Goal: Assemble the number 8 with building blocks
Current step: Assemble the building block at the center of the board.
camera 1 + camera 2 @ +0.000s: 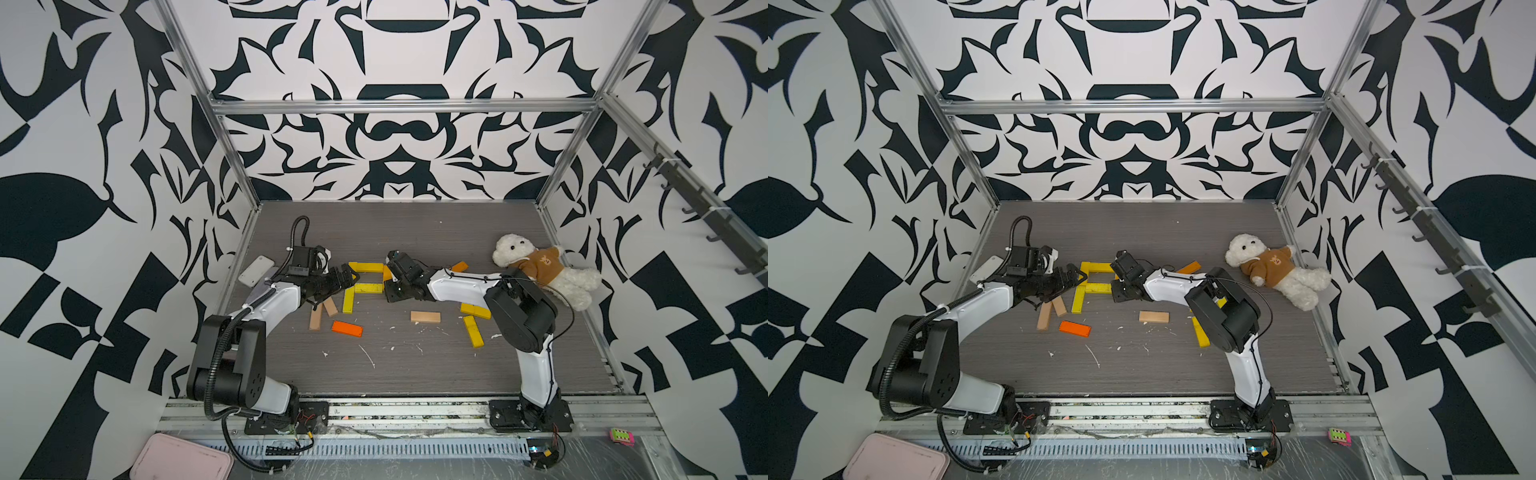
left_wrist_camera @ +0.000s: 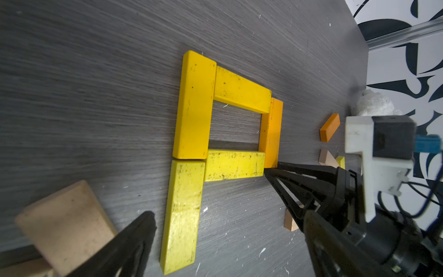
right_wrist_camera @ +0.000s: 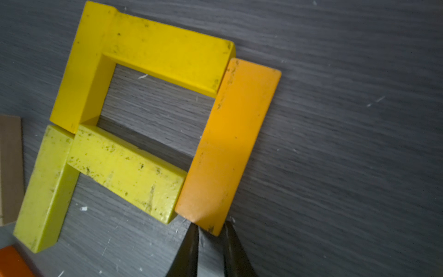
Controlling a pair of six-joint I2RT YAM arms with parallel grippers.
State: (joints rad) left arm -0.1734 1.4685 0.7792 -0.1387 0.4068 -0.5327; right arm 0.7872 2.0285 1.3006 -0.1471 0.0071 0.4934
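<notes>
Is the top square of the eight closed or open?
Closed: in the right wrist view, three yellow blocks and the orange block meet at all four corners.

Yellow block figure [image 1: 1098, 287] on grey table [image 1: 1142, 374]

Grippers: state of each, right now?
Left gripper: open, holding nothing.
Right gripper: jaws narrow at the end of the orange block; grip cannot be told.
</notes>
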